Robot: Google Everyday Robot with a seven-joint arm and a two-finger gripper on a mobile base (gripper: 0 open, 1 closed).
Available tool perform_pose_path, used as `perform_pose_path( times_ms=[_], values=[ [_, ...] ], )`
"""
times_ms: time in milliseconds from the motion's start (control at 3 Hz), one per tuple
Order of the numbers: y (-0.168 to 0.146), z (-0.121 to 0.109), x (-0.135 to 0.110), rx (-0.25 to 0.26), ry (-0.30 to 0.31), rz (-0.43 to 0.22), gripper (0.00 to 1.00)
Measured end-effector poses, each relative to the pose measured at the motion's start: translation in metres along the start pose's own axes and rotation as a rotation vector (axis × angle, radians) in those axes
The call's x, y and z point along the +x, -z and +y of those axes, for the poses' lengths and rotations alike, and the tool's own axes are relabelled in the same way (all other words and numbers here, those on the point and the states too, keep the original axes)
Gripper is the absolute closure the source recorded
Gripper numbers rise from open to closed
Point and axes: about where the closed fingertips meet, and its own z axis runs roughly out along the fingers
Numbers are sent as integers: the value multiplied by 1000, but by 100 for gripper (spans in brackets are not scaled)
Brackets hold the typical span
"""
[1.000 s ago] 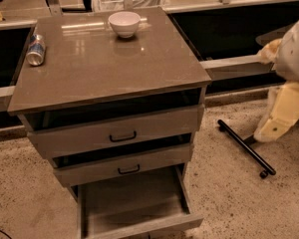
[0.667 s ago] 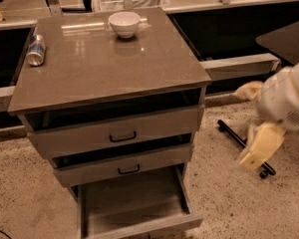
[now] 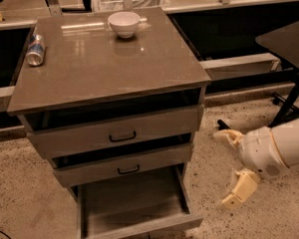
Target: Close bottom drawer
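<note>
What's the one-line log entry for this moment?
bottom drawer: pulled out | gripper: open, right of drawer, no contact | bowl, can on cabinet top

Your gripper hangs spread-fingered low above the speckled floor; up-left of it the cabinet top carries a white bowl and, farther left, a can lying sideways.

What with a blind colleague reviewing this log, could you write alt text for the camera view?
A grey-brown three-drawer cabinet stands with its shallow bottom drawer pulled out, and a cream two-finger gripper hangs open to the drawer's right, touching nothing. A white bowl and a silver can lying on its side sit on top.
</note>
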Motion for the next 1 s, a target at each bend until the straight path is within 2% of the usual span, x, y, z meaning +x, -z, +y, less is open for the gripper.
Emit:
perform_pose_path(
  times_ms=[333,667,1000],
  values=[
    [-20,-4,-1,5,11,-35,0],
    [-92,14,20,-32,-25,-192,0],
    [-188,50,49,-108,-56,-282,0]
  ],
)
